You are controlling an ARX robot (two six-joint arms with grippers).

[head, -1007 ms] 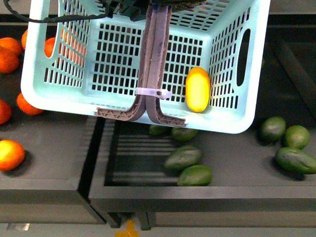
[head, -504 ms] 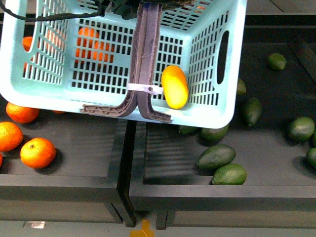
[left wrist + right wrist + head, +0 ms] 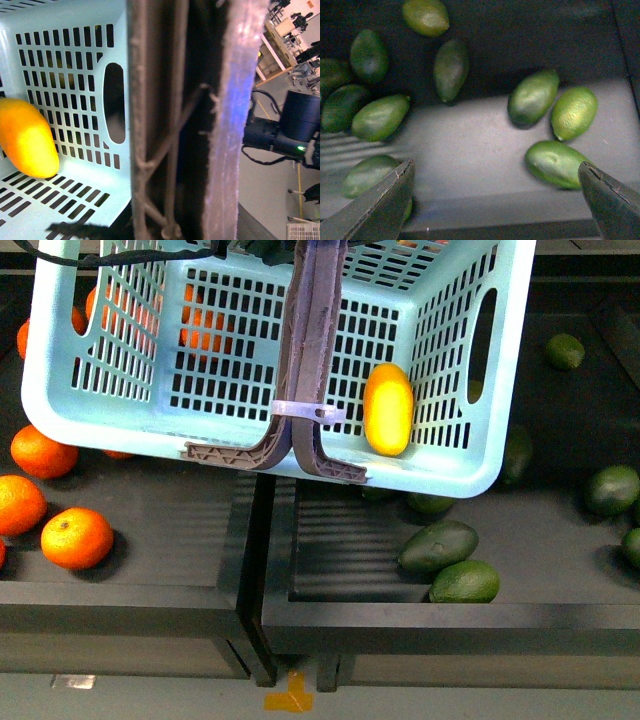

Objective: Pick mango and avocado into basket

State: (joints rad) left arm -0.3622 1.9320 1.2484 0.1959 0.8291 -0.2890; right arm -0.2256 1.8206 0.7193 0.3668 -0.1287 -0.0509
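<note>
Though left claw (image 3: pixel 265 250) unreadable, right claw (image 3: pixel 495 164) agape over bare floor (image 3: pixel 470 150) between avocados (image 3: pixel 534 97).

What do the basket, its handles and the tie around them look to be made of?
Basket: moulded teal plastic, smooth and slightly glossy, with evenly slotted walls.
Handles: brown plastic, matte and scuffed, ribbed at the base.
Tie: thin white band, probably a nylon zip tie.
</note>
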